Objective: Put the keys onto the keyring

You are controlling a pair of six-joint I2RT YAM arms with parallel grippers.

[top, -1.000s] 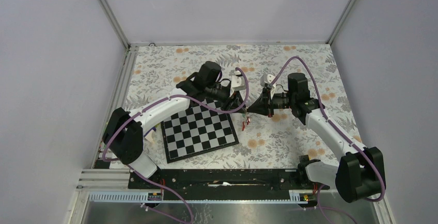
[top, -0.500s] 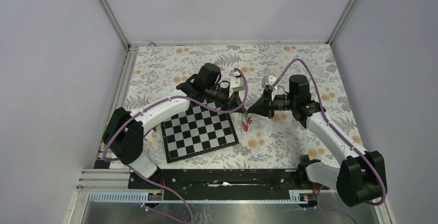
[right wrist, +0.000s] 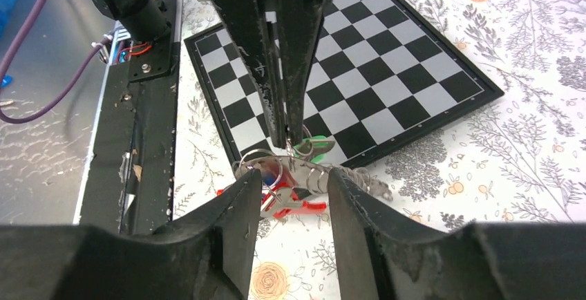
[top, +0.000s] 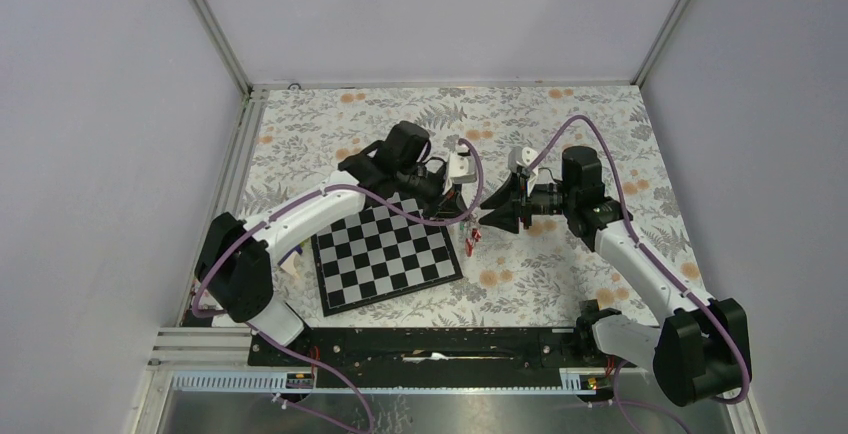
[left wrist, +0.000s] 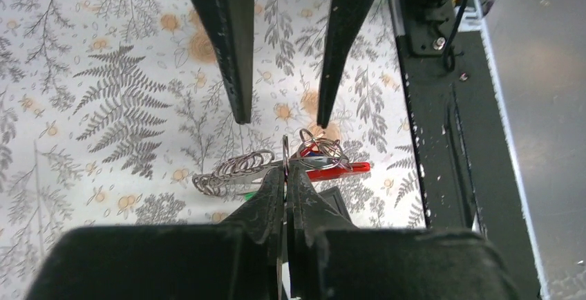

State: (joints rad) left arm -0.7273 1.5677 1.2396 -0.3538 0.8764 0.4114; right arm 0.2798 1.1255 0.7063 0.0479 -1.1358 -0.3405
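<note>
Currently pinches keys (right wrist: 314,149) by a wire ring in left gripper (left wrist: 285,172), fingers together; spreads right gripper (right wrist: 296,175) fingers apart around red keyring (left wrist: 338,171), just beside chessboard (right wrist: 387,58).

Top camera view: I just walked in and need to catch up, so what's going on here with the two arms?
The two arms meet tip to tip beside the chessboard's right edge. The left pincer is shut on a thin metal ring of a small bunch that also holds the red keyring and keys with green and blue heads. The right pincer faces it with jaws open, one finger on either side of the bunch, apparently gripping nothing.
</note>
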